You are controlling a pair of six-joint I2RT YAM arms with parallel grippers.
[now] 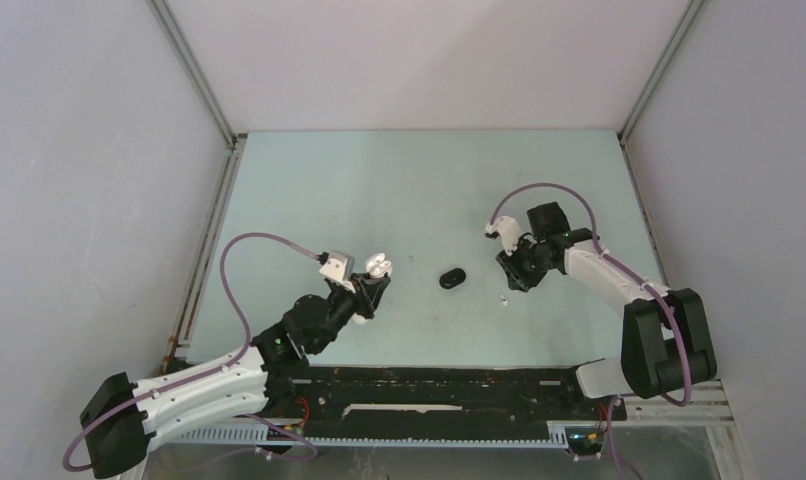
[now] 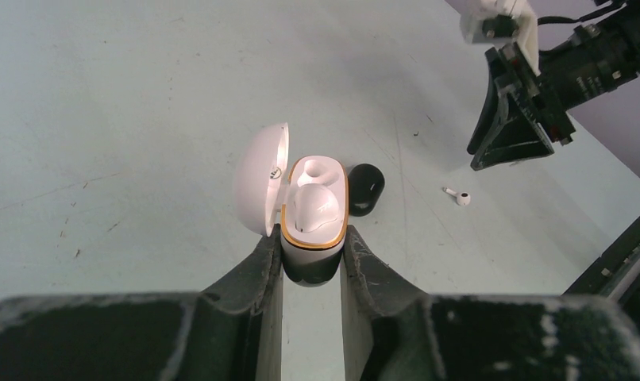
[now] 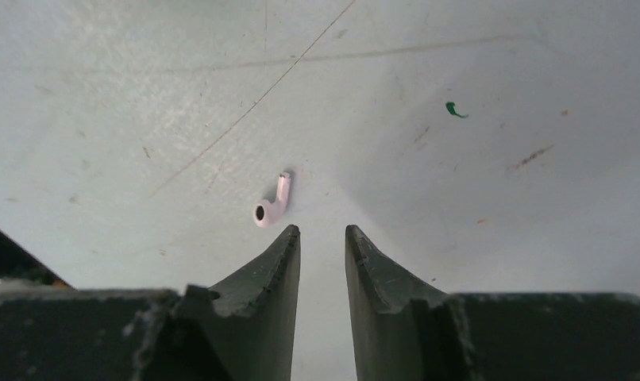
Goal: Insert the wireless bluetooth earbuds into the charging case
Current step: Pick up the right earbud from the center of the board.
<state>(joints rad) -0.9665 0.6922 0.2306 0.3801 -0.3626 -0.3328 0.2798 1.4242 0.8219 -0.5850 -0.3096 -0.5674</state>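
Observation:
My left gripper (image 2: pixel 313 252) is shut on the lower body of a white charging case (image 2: pixel 325 236) with a gold rim, holding it above the table. Its lid (image 2: pixel 261 176) hangs open to the left. One white earbud (image 2: pixel 313 208) sits in the nearer socket, and the farther socket (image 2: pixel 314 169) looks empty. A second white earbud (image 3: pixel 271 204) lies on the table just ahead and left of my right gripper (image 3: pixel 322 232), which is open by a narrow gap with nothing between its fingers. In the top view that loose earbud (image 1: pixel 503 299) lies below the right gripper (image 1: pixel 514 278).
A black oval case (image 1: pixel 452 277) lies shut on the table between the two grippers, just beyond the held case (image 1: pixel 377 265). White walls with metal rails enclose the pale green table (image 1: pixel 419 180). A black strip (image 1: pixel 439 385) runs along the near edge.

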